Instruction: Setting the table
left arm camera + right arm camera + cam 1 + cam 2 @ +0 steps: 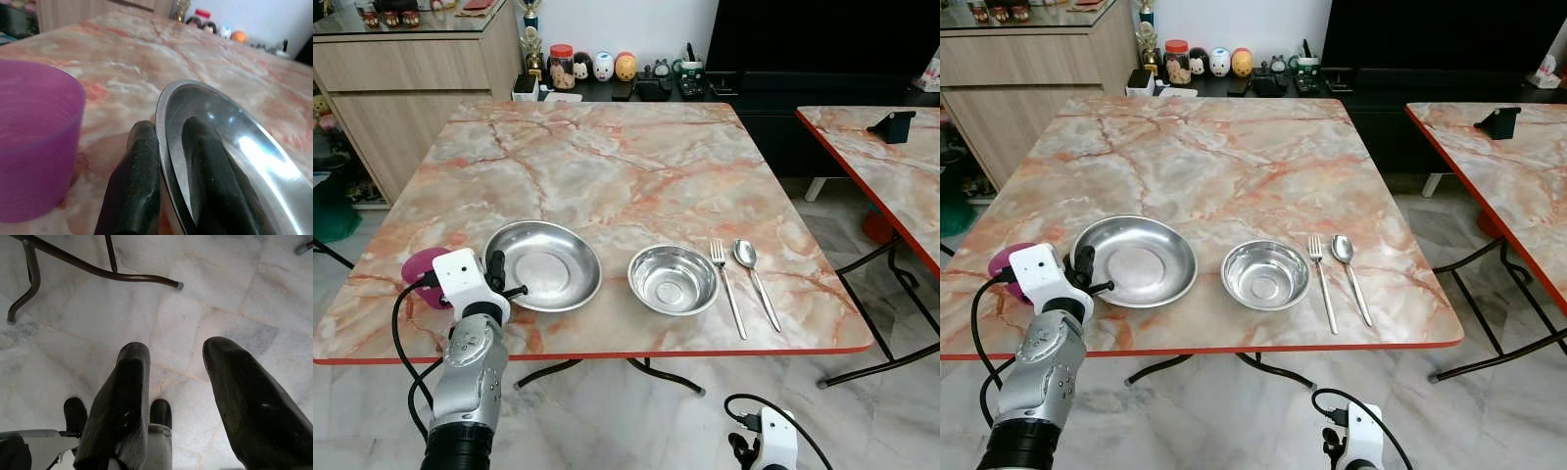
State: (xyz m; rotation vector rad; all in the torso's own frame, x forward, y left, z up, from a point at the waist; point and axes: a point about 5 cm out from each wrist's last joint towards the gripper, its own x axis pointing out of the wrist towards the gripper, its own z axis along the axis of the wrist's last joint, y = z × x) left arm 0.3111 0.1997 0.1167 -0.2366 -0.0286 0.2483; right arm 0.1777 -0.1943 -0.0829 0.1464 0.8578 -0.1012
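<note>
Here, left gripper (168, 161) pinching steel plate (548, 262) rim, purple cup (34, 137) just beside, right gripper (190, 396) hanging open, empty.

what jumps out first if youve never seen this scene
The left gripper, pinching the rim of a wide shiny steel plate near the front edge of the pink-veined marble table. Beside the plate sit a purple plastic cup on the robot's left and a small steel bowl, fork and spoon on its right.

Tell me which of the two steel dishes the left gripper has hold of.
The wide, shallow steel plate: the left gripper pinches its rim beside the purple cup. The deeper bowl sits untouched by the fork.
</note>
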